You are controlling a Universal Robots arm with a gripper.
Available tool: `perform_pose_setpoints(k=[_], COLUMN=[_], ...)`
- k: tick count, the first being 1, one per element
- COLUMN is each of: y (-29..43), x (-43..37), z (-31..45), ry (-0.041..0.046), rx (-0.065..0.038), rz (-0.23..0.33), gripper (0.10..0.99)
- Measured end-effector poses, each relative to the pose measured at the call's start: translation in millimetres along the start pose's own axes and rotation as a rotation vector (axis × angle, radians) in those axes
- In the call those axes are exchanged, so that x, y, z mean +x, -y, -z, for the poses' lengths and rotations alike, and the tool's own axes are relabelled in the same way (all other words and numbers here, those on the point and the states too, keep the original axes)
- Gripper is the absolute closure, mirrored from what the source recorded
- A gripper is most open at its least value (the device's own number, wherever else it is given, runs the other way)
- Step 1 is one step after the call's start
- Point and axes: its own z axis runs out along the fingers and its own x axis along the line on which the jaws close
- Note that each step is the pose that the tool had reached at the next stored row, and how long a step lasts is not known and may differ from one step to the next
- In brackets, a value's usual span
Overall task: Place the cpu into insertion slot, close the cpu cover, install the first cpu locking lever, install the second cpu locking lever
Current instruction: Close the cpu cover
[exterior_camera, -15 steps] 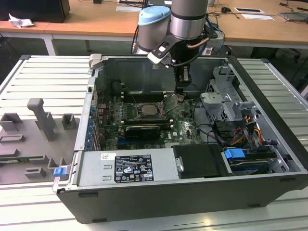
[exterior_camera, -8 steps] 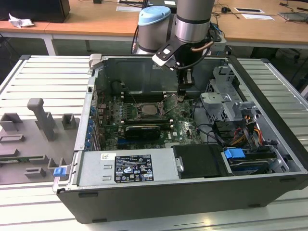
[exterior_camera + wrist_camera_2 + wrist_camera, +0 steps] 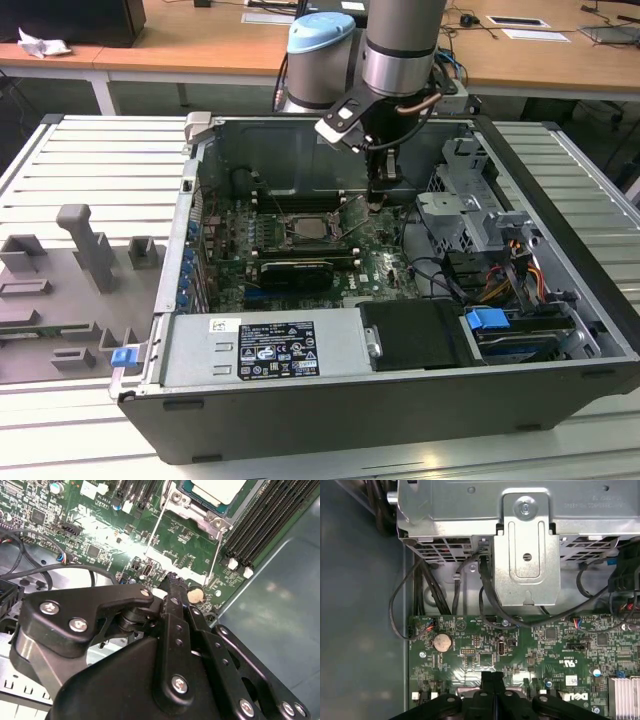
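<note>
Cpu (image 3: pixel 220 489) lies seated in the insertion slot (image 3: pixel 296 226), with the cpu cover (image 3: pixel 194 509) framing it. Claw (image 3: pixel 172 580) hangs just beside, low over the motherboard (image 3: pixel 530 645), its fingers pressed together and empty, probably to make one narrow pushing tip.

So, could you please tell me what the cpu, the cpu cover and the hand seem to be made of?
The cpu: apparently a metal top, matte pale silver-tan, with a soft even sheen. The cpu cover: probably stamped steel, bright silvery, with sharp glints along pressed edges. The hand: matte black with shiny screws, either coated metal or hard plastic; the look leaves it open.
</note>
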Motion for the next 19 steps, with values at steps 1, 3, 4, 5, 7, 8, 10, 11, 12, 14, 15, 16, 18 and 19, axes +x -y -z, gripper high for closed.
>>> perform_pose_setpoints(k=[1, 3, 4, 5, 7, 8, 10, 11, 12, 14, 15, 16, 18, 19], y=[0.0, 0.1, 0.1, 0.2, 0.2, 0.3, 0.2, 0.3, 0.3, 0.1, -0.3, -0.5, -1.3, -1.8], x=[0.0, 0.0, 0.0, 0.0, -0.1, -0.1, 0.2, 0.4, 0.4, 0.7, 0.8, 0.9, 1.1, 1.2], z=[-0.5, -1.8, -2.9, -3.7, -5.3, -5.9, -6.8, -7.4, -7.8, -9.0, -9.7, -11.1, -12.4, -12.3], ry=[-0.0002, -0.0002, -0.0002, -0.0001, -0.0001, -0.0001, 0.0002, -0.0001, -0.0001, -0.0002, -0.0002, 0.0, 0.0001, 0.0002], rx=[0.0, 0.0, 0.0, 0.0, 0.0, 0.0, 0.0, 0.0, 0.0, 0.0, 0.0, 0.0, 0.0, 0.0], rz=[0.0, 0.0, 0.0, 0.0, 0.0, 0.0, 0.0, 0.001, 0.001, 0.001, 0.001, 0.0, 0.001, 0.001], gripper=[0.98, 0.98, 0.98, 0.98, 0.98, 0.98, 0.98, 0.98, 0.98, 0.98, 0.98, 0.98, 0.98, 0.98])
